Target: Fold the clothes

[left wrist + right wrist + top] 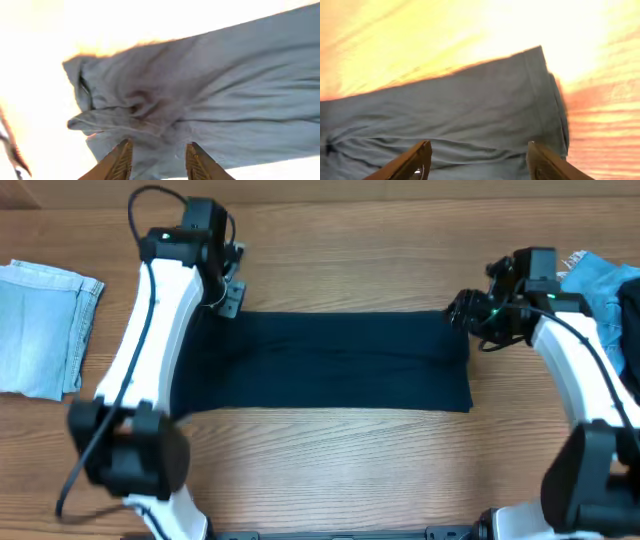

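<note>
The clothes are chiefly a dark navy garment [330, 360], lying flat on the table as a long folded band. Its left end is bunched and creased in the left wrist view [225, 90]. My left gripper [230, 298] hovers at the band's far left corner. It is open [160, 161], and cloth shows between its fingers without being pinched. My right gripper [462, 315] is at the far right corner. Its jaws stand wide open [480, 160] over the garment's hemmed end [470, 110], holding nothing.
A folded pale blue denim piece [40, 330] lies at the table's left edge. A brighter blue piece [612, 288] sits at the far right behind the right arm. Bare wooden table [330, 470] lies in front of the garment.
</note>
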You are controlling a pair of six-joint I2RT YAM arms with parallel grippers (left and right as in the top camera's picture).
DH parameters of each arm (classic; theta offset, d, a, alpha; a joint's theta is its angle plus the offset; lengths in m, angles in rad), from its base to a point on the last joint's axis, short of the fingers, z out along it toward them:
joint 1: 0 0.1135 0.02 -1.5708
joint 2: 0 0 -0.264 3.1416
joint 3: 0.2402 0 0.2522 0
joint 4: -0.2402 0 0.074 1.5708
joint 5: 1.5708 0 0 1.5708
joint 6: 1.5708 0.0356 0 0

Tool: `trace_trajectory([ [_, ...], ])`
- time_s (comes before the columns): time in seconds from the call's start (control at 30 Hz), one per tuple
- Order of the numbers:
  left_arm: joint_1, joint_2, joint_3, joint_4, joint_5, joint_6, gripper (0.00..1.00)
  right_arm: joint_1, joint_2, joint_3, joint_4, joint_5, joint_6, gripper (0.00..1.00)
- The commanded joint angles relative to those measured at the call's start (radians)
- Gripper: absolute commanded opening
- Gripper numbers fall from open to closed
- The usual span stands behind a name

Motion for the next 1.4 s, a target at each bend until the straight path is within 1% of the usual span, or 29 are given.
trace_trajectory([
  [0.0, -0.095, -0.082, 0.001, -0.019, -0.053, -0.002, 0.43, -0.003, -0.075, 0.021, 0.013, -0.075, -0.081, 0.65],
  [0.1, -0.151, -0.08, -0.011, -0.026, -0.172, -0.071, 0.43, -0.003, -0.124, 0.021, 0.002, -0.085, -0.08, 0.65],
  [0.13, -0.152, -0.08, -0.014, -0.031, -0.225, -0.116, 0.47, -0.003, -0.138, 0.021, -0.002, -0.085, -0.08, 0.66],
  [0.2, -0.134, -0.079, -0.027, -0.035, -0.251, -0.157, 0.51, -0.003, -0.156, 0.021, -0.007, -0.089, -0.08, 0.66],
  [0.3, -0.055, -0.079, -0.064, -0.016, -0.235, -0.164, 0.54, -0.003, -0.17, 0.021, -0.031, -0.09, -0.08, 0.68],
  [0.33, -0.012, -0.079, -0.085, 0.006, -0.219, -0.148, 0.56, -0.003, -0.171, 0.021, -0.047, -0.1, -0.08, 0.69],
  [0.4, 0.054, -0.079, -0.133, 0.068, -0.125, -0.088, 0.57, -0.003, -0.171, 0.021, -0.064, -0.119, -0.076, 0.7],
  [0.43, 0.069, -0.079, -0.15, 0.089, -0.114, -0.082, 0.59, -0.003, -0.171, 0.021, -0.067, -0.129, -0.076, 0.7],
  [0.47, 0.102, -0.079, -0.208, 0.145, -0.104, -0.088, 0.61, -0.003, -0.171, 0.021, -0.072, -0.156, -0.072, 0.73],
  [0.57, 0.131, -0.079, -0.292, 0.18, -0.096, -0.081, 0.48, -0.003, -0.171, 0.021, -0.08, -0.187, -0.047, 0.75],
  [0.6, 0.126, -0.079, -0.314, 0.187, -0.097, -0.088, 0.46, -0.003, -0.171, 0.021, -0.083, -0.195, -0.046, 0.75],
  [0.67, 0.115, -0.079, -0.349, 0.208, -0.056, -0.105, 0.51, -0.003, -0.171, 0.021, -0.084, -0.208, -0.046, 0.75],
  [0.7, 0.11, -0.079, -0.383, 0.248, -0.022, -0.104, 0.54, -0.003, -0.171, 0.021, -0.086, -0.213, -0.046, 0.76],
  [0.77, 0.11, -0.079, -0.451, 0.344, -0.018, -0.104, 0.57, -0.003, -0.171, 0.021, -0.097, -0.213, -0.046, 0.76],
  [0.83, 0.11, -0.079, -0.499, 0.423, 0.002, -0.072, 0.66, -0.003, -0.171, 0.021, -0.106, -0.213, -0.046, 0.76],
  [0.87, 0.109, -0.079, -0.519, 0.453, 0.055, -0.003, 0.69, -0.003, -0.171, 0.021, -0.108, -0.213, -0.046, 0.76],
  [0.9, 0.107, -0.079, -0.529, 0.466, 0.106, 0.07, 0.69, -0.003, -0.171, 0.021, -0.108, -0.213, -0.046, 0.76],
  [1.03, 0.103, -0.079, -0.532, 0.473, 0.119, 0.192, 0.72, -0.003, -0.171, 0.021, -0.108, -0.212, -0.029, 0.77],
  [1.07, 0.102, -0.079, -0.534, 0.468, 0.142, 0.24, 0.7, -0.003, -0.171, 0.021, -0.108, -0.212, -0.023, 0.77],
  [1.13, 0.102, -0.079, -0.535, 0.464, 0.166, 0.275, 0.68, -0.003, -0.171, 0.021, -0.107, -0.212, -0.023, 0.77],
  [1.2, 0.103, -0.079, -0.536, 0.465, 0.164, 0.293, 0.66, -0.003, -0.171, 0.021, -0.108, -0.212, -0.023, 0.77],
  [1.23, 0.103, -0.079, -0.536, 0.469, 0.164, 0.309, 0.64, -0.003, -0.171, 0.021, -0.108, -0.212, -0.023, 0.77],
  [1.37, 0.103, -0.078, -0.536, 0.492, 0.124, 0.335, 0.65, -0.003, -0.171, 0.021, -0.108, -0.212, -0.023, 0.77],
])
